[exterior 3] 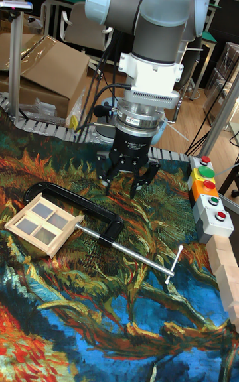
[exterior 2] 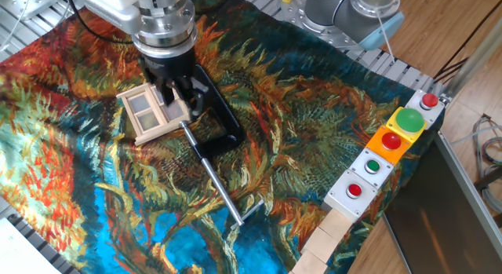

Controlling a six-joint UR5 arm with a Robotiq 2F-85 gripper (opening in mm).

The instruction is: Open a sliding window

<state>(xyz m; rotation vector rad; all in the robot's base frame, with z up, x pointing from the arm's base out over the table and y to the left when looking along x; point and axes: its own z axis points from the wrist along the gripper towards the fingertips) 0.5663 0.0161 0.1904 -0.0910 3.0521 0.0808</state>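
Note:
The sliding window (exterior 2: 147, 115) is a small pale wooden frame with crossbars and greyish panes, lying flat on the painted cloth at the left. In the tall fixed view the sliding window (exterior 3: 42, 223) lies left of the arm. My gripper (exterior 2: 179, 101) hangs open with nothing between its fingers, and in the fixed view it covers the window's right side. The tall fixed view shows the gripper (exterior 3: 122, 191) above the cloth, behind the clamp and to the right of the window, apart from it.
A black C-clamp (exterior 2: 222, 123) with a steel rod (exterior 2: 217, 186) lies right beside the window, also seen as the C-clamp (exterior 3: 74, 199). Button boxes (exterior 2: 390, 142) line the right edge, with wooden blocks (exterior 2: 323, 244) in front of them.

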